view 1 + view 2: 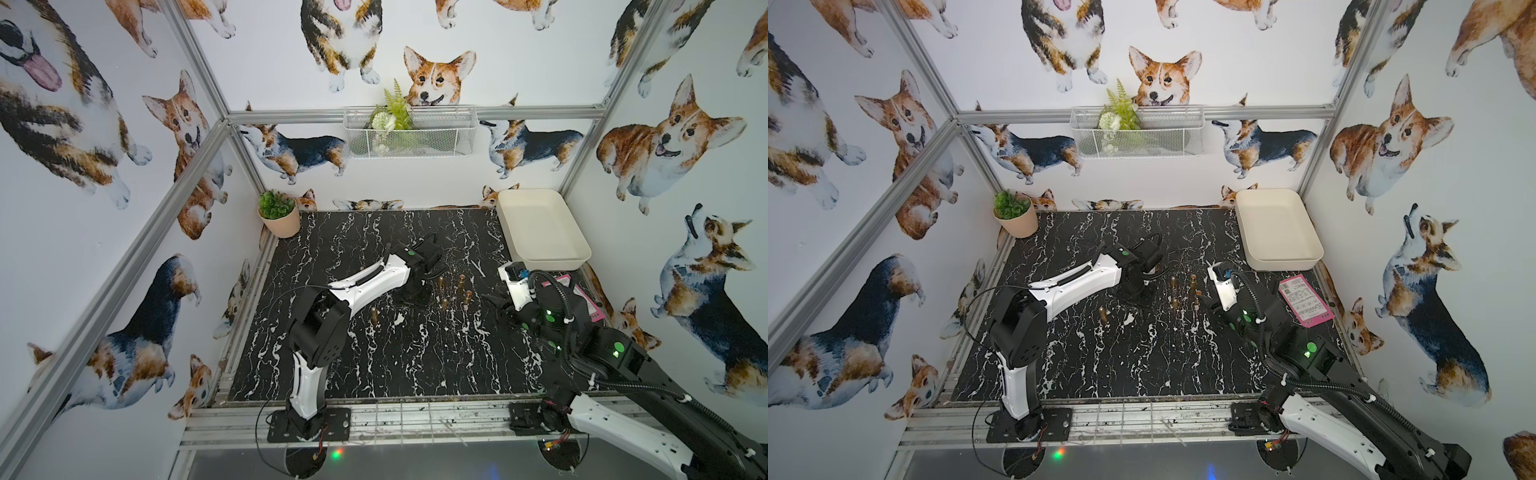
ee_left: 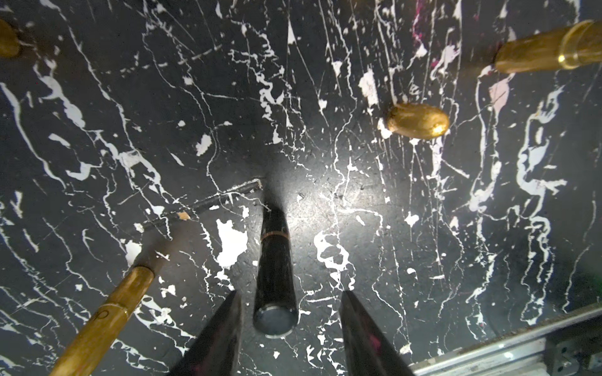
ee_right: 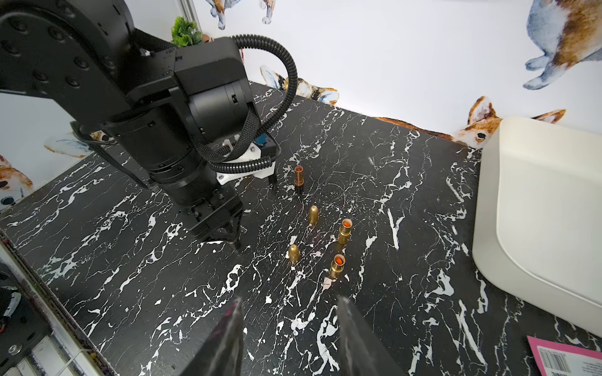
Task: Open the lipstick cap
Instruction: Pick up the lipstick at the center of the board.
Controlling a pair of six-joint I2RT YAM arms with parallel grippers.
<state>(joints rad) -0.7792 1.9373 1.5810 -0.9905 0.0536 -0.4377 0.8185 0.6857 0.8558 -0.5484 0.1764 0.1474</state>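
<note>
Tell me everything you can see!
black lipstick: one, black, cap on, upright between the fingers of the left tool
gold lipstick: one, gold, capped, alone left of the others
open gold lipsticks: three, gold with orange tips, mid-table
loose caps: two, gold, among them
tub: one, cream, back right corner
card: one, pink, right edge
potted plant: one, green, peach pot, back left corner
wire basket: one, white, back wall, greenery inside
table: one, black marble
left tool: one, black, open
right tool: one, black, open, empty

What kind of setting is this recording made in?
Likely a staged robot test booth: an aluminium frame carries corgi-print walls, and the left arm and right arm are mounted at the edge of a marble-look tabletop.
</note>
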